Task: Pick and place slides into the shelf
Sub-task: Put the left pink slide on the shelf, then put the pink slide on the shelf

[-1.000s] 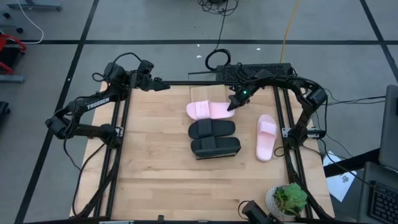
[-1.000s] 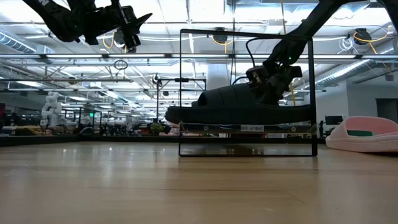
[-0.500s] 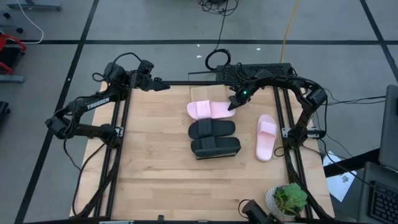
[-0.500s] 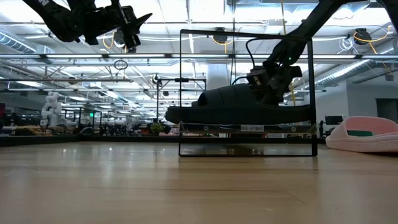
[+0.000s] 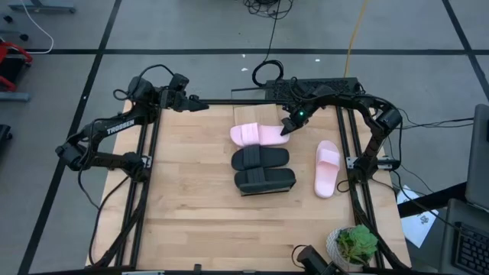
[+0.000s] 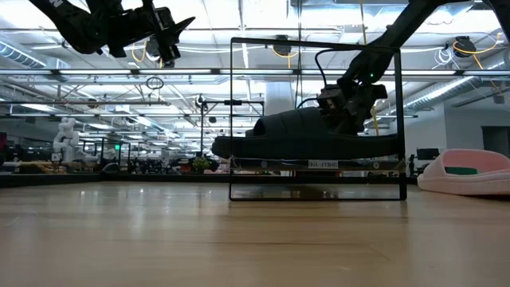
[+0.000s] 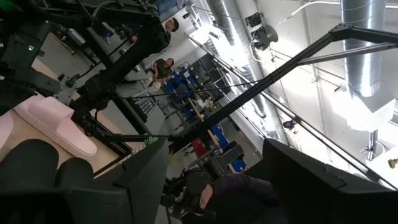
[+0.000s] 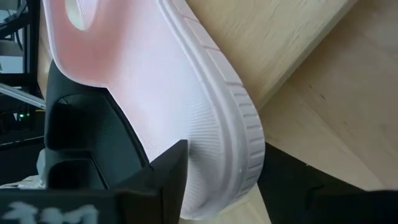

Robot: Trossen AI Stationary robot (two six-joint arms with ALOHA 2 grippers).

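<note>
The right tool (image 5: 286, 128) is sitting at the heel of a pink slide (image 5: 256, 135) lying on the shelf (image 5: 246, 114) — fingers spread, straddling it. The left tool (image 5: 200, 105) is hanging spread wide above the surface's (image 5: 191, 191) far-left corner — holding nothing.

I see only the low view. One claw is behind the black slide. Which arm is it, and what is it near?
Observer: The right claw, at one end of a pink slide hidden behind the black slide.
Operator: Is this pink slide on the shelf?
Observer: It lies partly on the shelf board, as the right wrist view shows.
Operator: And the left claw?
Observer: Open, empty, over the table's far left corner.
</note>
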